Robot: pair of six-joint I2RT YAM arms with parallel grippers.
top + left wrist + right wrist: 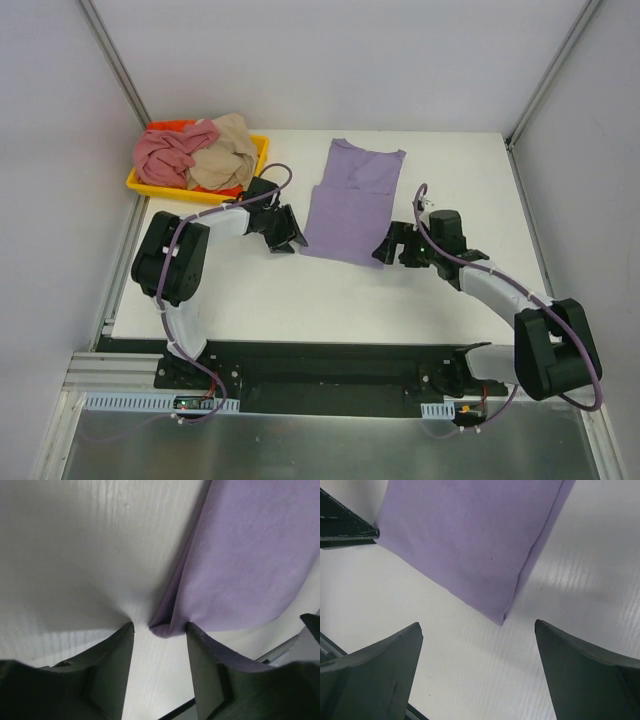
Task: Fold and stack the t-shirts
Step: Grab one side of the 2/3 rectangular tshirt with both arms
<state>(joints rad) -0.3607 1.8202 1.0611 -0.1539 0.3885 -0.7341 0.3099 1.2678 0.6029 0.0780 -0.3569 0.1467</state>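
Dark, wedge-shaped fingers of the left claw stand partly open with nothing pinched. The near-left corner of the folded edge of the lavender t-shirt lies in the gap, and its cloth seems to brush the inner finger, though the shadow there makes contact hard to judge. On the shirt's other side the right claw is spread wide and empty, with the near-right corner of the folded edge just ahead of its gap. From above, the shirt lies flat on the white, faintly grained table as a short, fairly wide rectangle, its lower part folded up over the middle. Its sides are folded in, its neckline points away from the arm bases, and its long axis leans a little toward the left claw at the folded end. The cotton looks soft, matte and smooth. Beyond the shirt's left edge, a shallow yellow tray holds the dusty pink t-shirt and the beige t-shirt, both crumpled in heaps that hide their outlines.
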